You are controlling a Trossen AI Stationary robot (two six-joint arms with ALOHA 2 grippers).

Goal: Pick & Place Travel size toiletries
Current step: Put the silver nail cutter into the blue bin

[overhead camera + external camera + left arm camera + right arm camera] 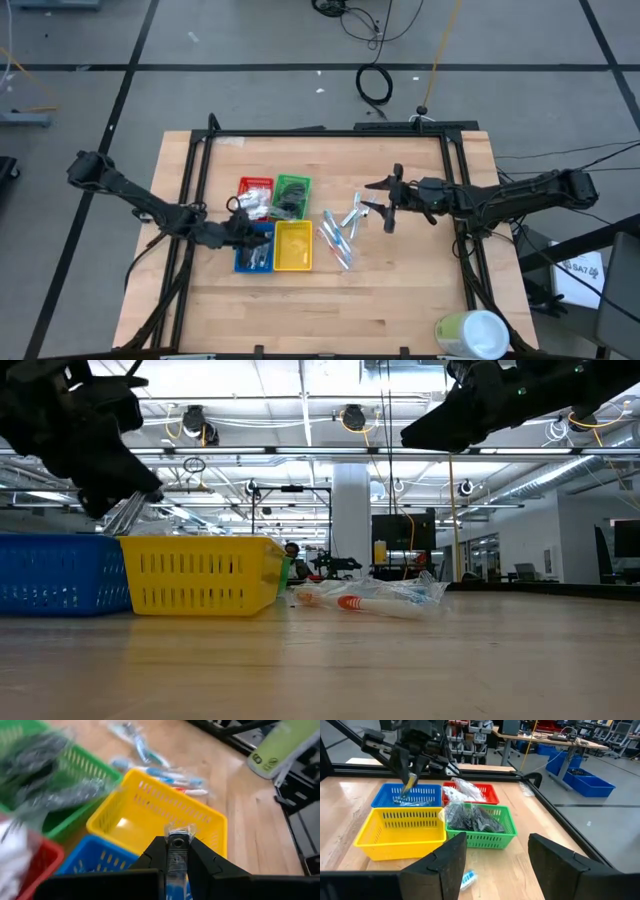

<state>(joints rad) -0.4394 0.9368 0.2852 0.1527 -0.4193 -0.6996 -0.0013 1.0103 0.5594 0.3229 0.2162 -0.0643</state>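
Left claw: the left claw (176, 851) is clamped on a clear-wrapped nail clipper, its fingers pinched flat on either side so the clipper stands out ahead of them.
Where it hangs: above the blue tray (252, 251), close to the wall it shares with the yellow tray (293, 246); my reading is that the clipper is held end-down so it can go straight into the blue tray.
Right claw: the right claw (496, 860) is held apart with nothing between its fingers, raised over the bench (400, 300) just beside the loose toiletries (340, 235), well placed to take one next.
Blue tray: already holds a few silvery wrapped items, seen through the right wrist view.
Yellow tray: its floor looks bare.
Green tray: the green tray (479, 826) is heaped with dark items in clear wrap.
Red tray: the red tray (472, 793) holds white and clear packets.
Left on the bench: a small scatter of wrapped toiletries, mostly toothbrushes, pale blue and silver, one with red markings in the low view, just beside the yellow tray.
Off to the side: a large pale green and white cylinder (470, 334) at the bench's near corner, well apart from the trays.
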